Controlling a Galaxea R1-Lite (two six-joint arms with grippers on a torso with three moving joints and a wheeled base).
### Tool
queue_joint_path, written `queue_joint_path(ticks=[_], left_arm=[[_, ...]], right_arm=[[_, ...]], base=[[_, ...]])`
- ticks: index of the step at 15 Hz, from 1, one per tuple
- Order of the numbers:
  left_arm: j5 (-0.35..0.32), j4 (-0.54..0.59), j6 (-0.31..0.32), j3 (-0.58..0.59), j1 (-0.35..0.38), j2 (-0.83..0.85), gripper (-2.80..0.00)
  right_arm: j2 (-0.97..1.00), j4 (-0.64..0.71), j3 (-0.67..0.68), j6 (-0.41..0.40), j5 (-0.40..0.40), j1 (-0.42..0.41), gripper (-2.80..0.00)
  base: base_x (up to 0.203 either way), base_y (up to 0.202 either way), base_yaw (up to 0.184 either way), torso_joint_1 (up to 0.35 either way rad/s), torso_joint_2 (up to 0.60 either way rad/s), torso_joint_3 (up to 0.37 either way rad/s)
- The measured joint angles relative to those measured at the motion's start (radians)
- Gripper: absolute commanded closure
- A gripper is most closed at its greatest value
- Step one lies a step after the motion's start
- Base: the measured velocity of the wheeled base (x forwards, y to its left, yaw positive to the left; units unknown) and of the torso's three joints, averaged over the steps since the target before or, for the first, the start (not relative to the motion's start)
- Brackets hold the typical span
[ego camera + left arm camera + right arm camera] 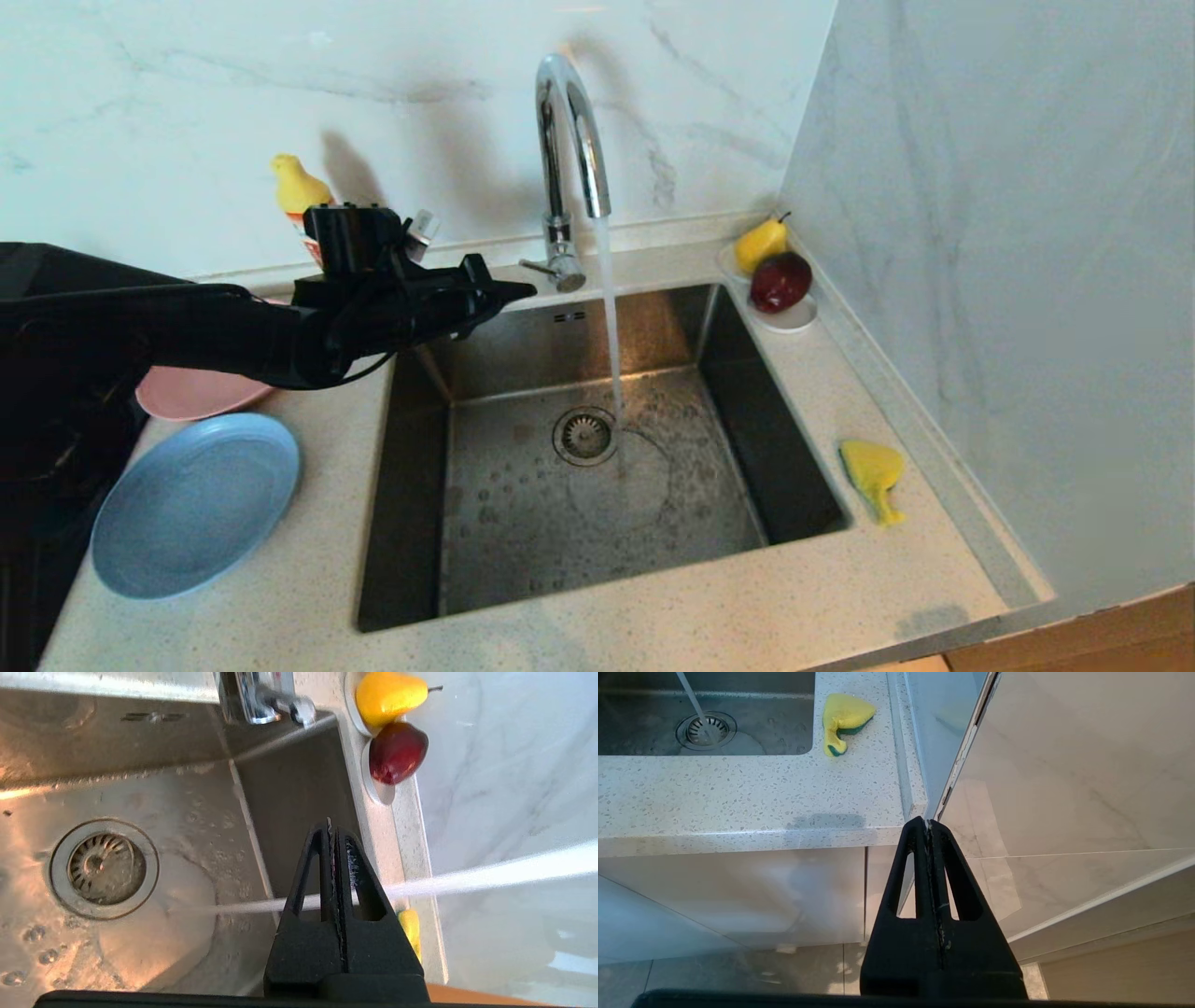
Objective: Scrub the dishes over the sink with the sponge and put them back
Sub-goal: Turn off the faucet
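Countertop sink [523,597]: left tool [523,291] closed, apparently empty.

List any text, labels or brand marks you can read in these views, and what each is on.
None readable.
Bottle behind the left gripper: shows an orange label patch, mostly hidden by the arm; any print on it can't be made out.
Tap, sink, plates, sponge: no visible markings.
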Motion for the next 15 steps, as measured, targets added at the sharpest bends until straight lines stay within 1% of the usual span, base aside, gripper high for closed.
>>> queue_joint_path(ticks=[4,7,10,13,15], left_arm=[[0.032,0.002,-0.025,-0.083,0.0,0.052,0.0],[0.034,0.005,-0.04,-0.13,0.0,0.081,0.0],[0.035,0.005,-0.076,-0.185,0.0,0.112,0.0],[0.039,0.021,-0.084,-0.256,-0.001,0.145,0.0],[0.047,0.031,-0.1,-0.308,-0.001,0.169,0.0]], right_arm=[[0.0,0.0,0.0,0.0,0.0,0.0,0.0],[0.0,0.0,0.0,0.0,0.0,0.0,0.0],[0.0,0.0,0.0,0.0,0.0,0.0,0.0],[0.0,0.0,0.0,0.0,0.0,0.0,0.0],[0.0,0.0,0.0,0.0,0.0,0.0,0.0]], base=[[0.0,0.0,0.0,0.0,0.0,0.0],[0.0,0.0,0.0,0.0,0.0,0.0],[0.0,0.0,0.0,0.0,0.0,0.0],[0.0,0.0,0.0,0.0,0.0,0.0],[0.0,0.0,0.0,0.0,0.0,0.0]])
